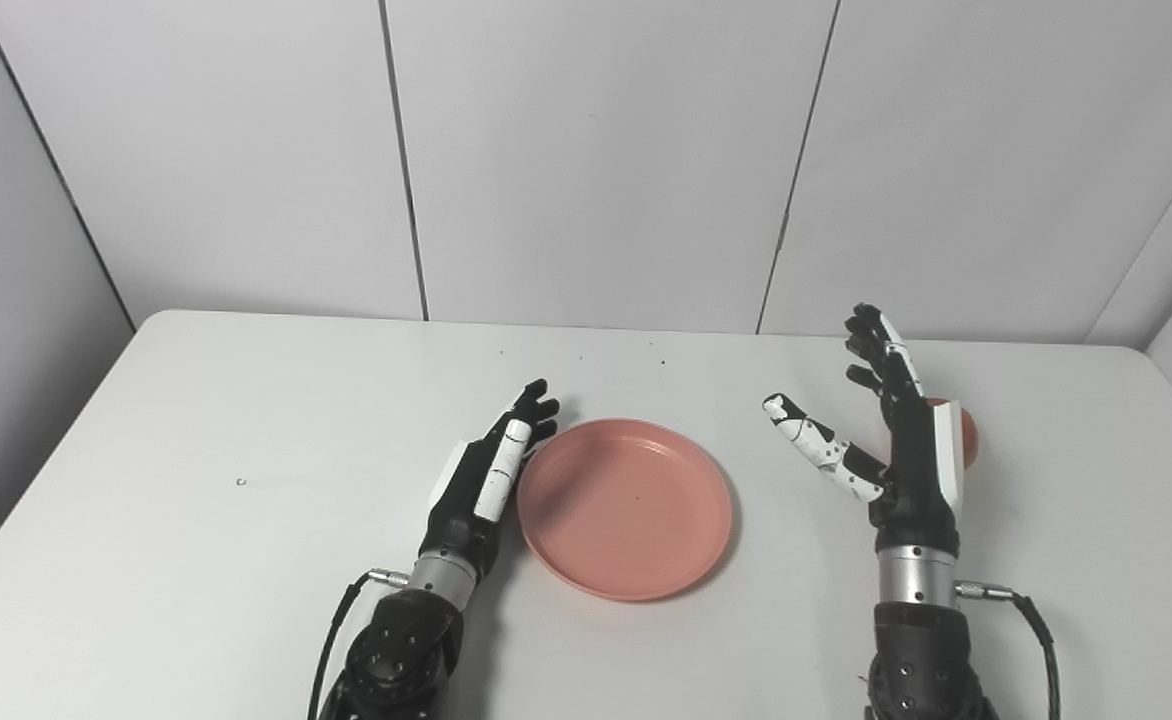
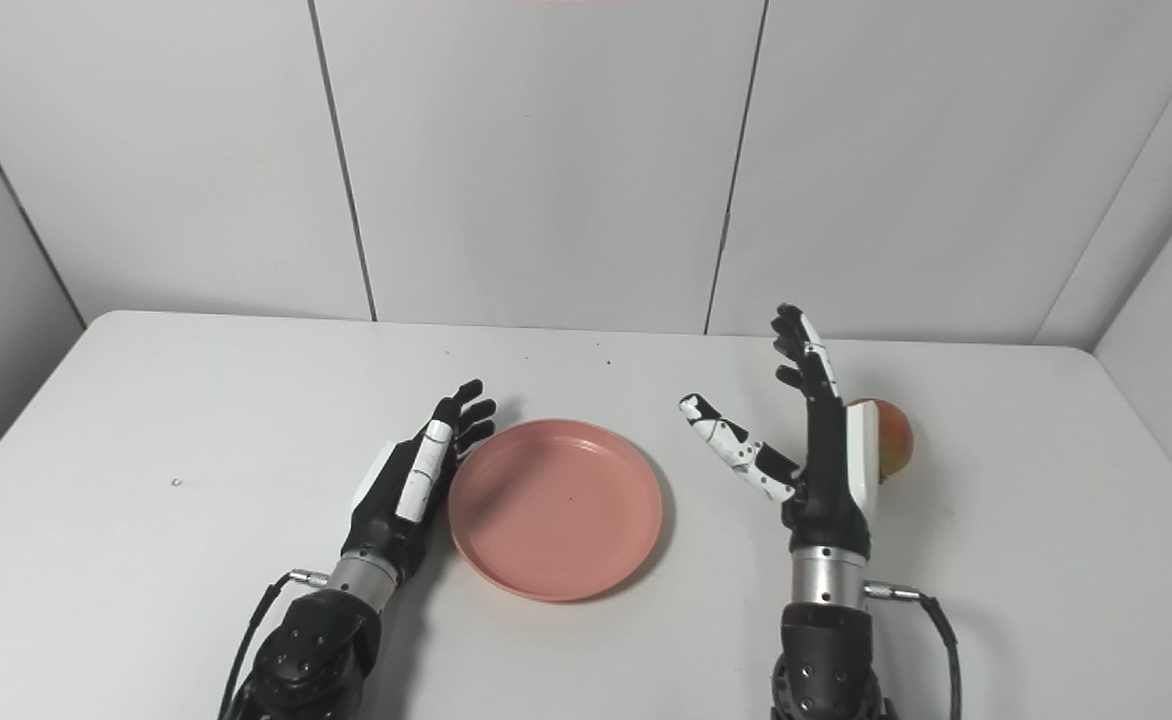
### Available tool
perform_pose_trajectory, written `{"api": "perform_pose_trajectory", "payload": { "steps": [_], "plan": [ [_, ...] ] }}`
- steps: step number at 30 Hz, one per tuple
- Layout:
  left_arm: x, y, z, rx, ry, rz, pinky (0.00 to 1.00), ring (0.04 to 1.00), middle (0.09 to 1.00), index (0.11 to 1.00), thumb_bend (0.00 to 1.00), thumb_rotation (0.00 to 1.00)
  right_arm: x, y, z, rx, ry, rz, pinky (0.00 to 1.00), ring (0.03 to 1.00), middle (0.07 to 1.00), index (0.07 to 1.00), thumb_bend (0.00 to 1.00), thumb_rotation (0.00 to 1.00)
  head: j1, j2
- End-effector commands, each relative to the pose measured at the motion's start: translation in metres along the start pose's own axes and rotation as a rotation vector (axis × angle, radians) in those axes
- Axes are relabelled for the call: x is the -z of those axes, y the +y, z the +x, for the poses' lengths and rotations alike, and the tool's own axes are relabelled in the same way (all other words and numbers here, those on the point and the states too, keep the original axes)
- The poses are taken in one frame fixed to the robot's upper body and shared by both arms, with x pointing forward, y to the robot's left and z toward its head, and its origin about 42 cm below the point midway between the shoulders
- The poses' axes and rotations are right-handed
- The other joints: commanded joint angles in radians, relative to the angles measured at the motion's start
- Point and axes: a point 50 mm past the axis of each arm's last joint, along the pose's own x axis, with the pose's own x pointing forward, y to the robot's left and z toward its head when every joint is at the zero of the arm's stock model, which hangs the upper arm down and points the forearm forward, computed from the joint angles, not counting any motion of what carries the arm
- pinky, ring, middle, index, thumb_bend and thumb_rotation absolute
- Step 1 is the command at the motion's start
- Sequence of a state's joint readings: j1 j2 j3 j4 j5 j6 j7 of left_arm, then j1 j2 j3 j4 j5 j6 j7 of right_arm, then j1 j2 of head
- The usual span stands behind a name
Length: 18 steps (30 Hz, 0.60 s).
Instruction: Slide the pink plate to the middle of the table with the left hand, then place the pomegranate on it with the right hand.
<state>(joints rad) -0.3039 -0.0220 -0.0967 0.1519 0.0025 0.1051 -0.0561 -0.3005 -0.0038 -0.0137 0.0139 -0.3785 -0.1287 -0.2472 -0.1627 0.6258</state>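
Observation:
The pink plate (image 1: 626, 508) lies flat near the middle of the white table (image 1: 196, 480), empty. My left hand (image 1: 491, 470) rests on the table with its fingers straight, its side against the plate's left rim, holding nothing. My right hand (image 1: 896, 440) stands upright and open, thumb spread toward the plate, to the plate's right. The pomegranate (image 2: 891, 438), red and yellowish, sits on the table just behind and to the right of the right hand, partly hidden by it. In the left eye view only a sliver of the pomegranate (image 1: 968, 432) shows.
Grey wall panels (image 1: 596, 150) stand close behind the table's far edge. A few small dark specks (image 1: 579, 357) lie near the back of the table and a small mark (image 1: 242, 482) at the left.

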Motion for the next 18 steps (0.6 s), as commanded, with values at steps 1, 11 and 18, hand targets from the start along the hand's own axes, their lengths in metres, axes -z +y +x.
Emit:
{"api": "perform_pose_trajectory", "payload": {
  "steps": [1,11,18],
  "plan": [
    [-0.015,-0.003,0.006,0.006,-0.069,0.0,0.88,0.918,0.922,0.917,0.68,1.0,-0.013,-0.01,0.018,0.018,-0.057,-0.038,0.78,0.831,0.845,0.861,0.73,0.42,0.001,0.0],
    [-0.014,-0.001,0.007,-0.005,-0.081,-0.002,0.87,0.914,0.92,0.918,0.67,1.0,-0.003,-0.031,0.035,0.067,0.014,-0.183,0.82,0.852,0.846,0.859,0.76,0.45,-0.017,-0.013],
    [-0.013,0.001,0.006,-0.013,-0.085,0.004,0.88,0.918,0.922,0.918,0.67,1.0,0.002,-0.034,0.043,0.061,0.037,-0.23,0.81,0.854,0.853,0.856,0.76,0.46,-0.025,-0.011]
  ]
}}
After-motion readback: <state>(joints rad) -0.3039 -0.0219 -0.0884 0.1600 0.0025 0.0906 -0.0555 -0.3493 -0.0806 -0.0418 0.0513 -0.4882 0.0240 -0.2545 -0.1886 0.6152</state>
